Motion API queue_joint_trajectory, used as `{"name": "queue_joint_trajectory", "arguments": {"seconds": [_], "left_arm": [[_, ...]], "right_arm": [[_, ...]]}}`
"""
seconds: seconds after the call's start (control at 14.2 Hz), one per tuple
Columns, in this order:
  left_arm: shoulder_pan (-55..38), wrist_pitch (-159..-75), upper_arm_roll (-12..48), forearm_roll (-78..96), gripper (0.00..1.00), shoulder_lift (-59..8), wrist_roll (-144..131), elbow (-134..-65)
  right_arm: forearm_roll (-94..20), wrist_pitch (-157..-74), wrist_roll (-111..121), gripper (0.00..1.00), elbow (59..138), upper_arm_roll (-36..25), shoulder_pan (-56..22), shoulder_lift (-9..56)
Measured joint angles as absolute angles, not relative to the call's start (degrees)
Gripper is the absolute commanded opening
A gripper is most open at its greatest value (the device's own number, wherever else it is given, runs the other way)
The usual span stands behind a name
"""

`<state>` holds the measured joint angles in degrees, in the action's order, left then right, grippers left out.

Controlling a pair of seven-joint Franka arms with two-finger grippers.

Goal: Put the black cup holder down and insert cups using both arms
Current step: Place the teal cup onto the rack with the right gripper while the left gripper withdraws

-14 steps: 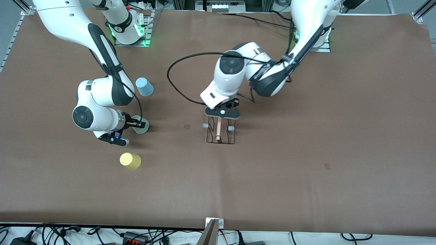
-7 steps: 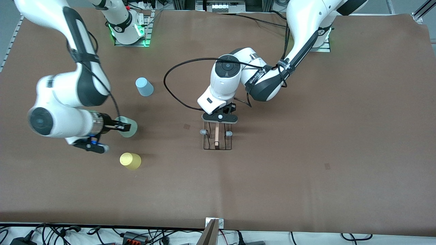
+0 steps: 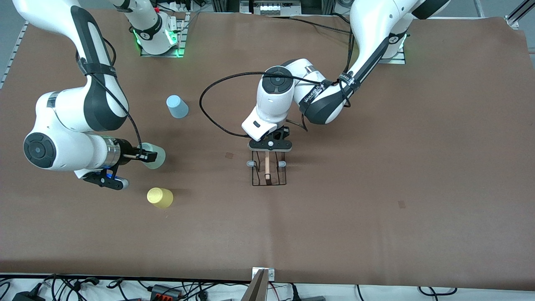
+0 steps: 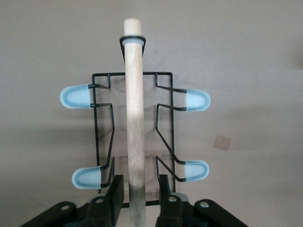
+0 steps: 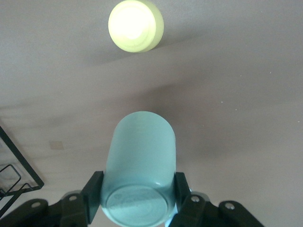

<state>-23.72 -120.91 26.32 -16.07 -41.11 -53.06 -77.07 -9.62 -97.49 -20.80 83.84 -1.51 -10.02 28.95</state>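
Fingers [image 5: 94,196] of right gripper [image 3: 144,156] clamp mint cup [image 5: 140,165]; left gripper [image 4: 138,198] is open around rack handle [image 4: 134,118].

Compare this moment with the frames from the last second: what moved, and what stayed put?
The right gripper, shut on the mint green cup, lifted it and carried it toward the right arm's end. The left gripper let go of the black cup holder's rod, shifting slightly. The yellow cup and blue cup stayed.

Left pincer [image 3: 270,151] opening mid-table, low; right pincer [image 3: 147,156] clamped, raised, pointing mostly down.
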Motion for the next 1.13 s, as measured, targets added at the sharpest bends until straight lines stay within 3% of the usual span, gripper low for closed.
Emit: {"name": "queue_joint_trajectory", "arguments": {"seconds": [0.21, 0.28, 0.42, 0.7, 1.13], "left_arm": [[-22.75, -118.58, 26.16, -16.07, 0.6, -38.93, -53.46, -75.42], [-21.54, -116.04, 26.1, -16.07, 0.69, -37.45, -53.54, -74.99], [-17.47, -110.96, 26.15, -16.07, 1.0, -33.78, -53.55, -74.7], [-9.97, -100.04, 26.17, -16.17, 1.0, -27.44, -51.47, -74.75], [2.26, -91.1, 26.19, -16.22, 1.0, -18.6, -36.37, -74.74]], "right_arm": [[-10.01, -97.49, -23.28, 0.2, 83.4, -0.84, -10.83, 28.93], [-10.28, -97.49, -24.87, 0.2, 82.98, -0.48, -11.58, 28.91], [-12.22, -97.49, -28.74, 0.2, 82.04, 0.12, -14.1, 28.86], [-18.18, -97.56, -38.59, 0.2, 80.95, 0.46, -19.97, 28.85], [-20.4, -100.2, -50.85, 0.2, 81.0, 0.66, -28.42, 29.95]]}}
